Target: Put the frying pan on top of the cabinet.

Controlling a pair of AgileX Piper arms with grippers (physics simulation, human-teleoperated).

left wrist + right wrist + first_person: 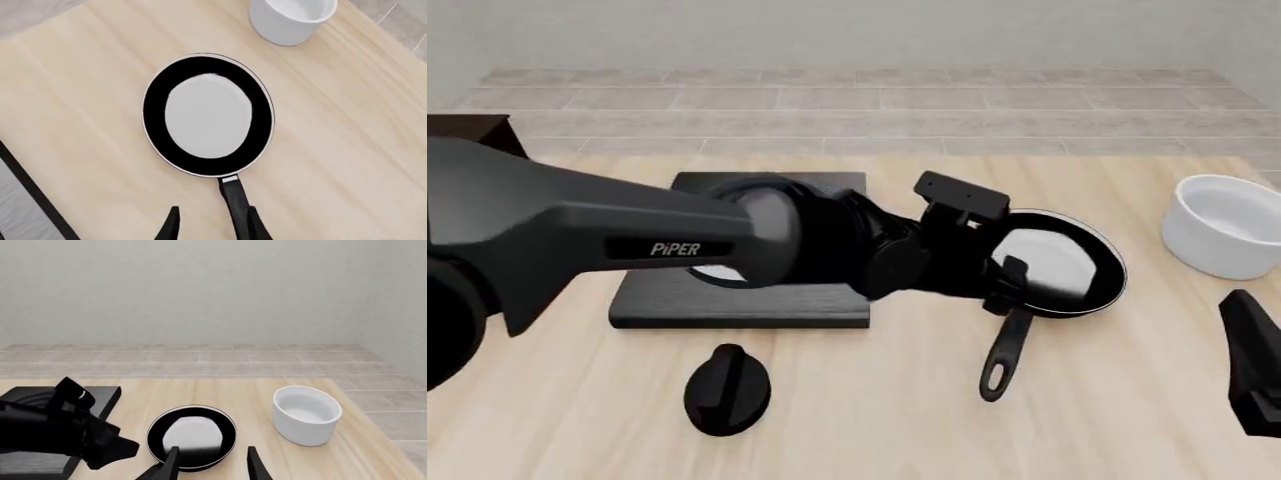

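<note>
The frying pan (1054,262) lies flat on the table right of centre, its whitish inside up and its long handle (1004,350) pointing toward the near edge. My left gripper (213,227) hovers over the handle near the pan's rim, open, with the handle (235,202) between its fingers and close to one of them. My right gripper (212,465) is open and holds nothing, back from the pan (192,435) at the table's near right (1252,365). Only a dark corner of the cabinet (474,128) shows at the far left edge.
A white round bowl (1228,225) stands right of the pan. The flat black stove plate (747,300) lies left of it, partly under my left arm. A small black knob (727,390) sits near the front edge.
</note>
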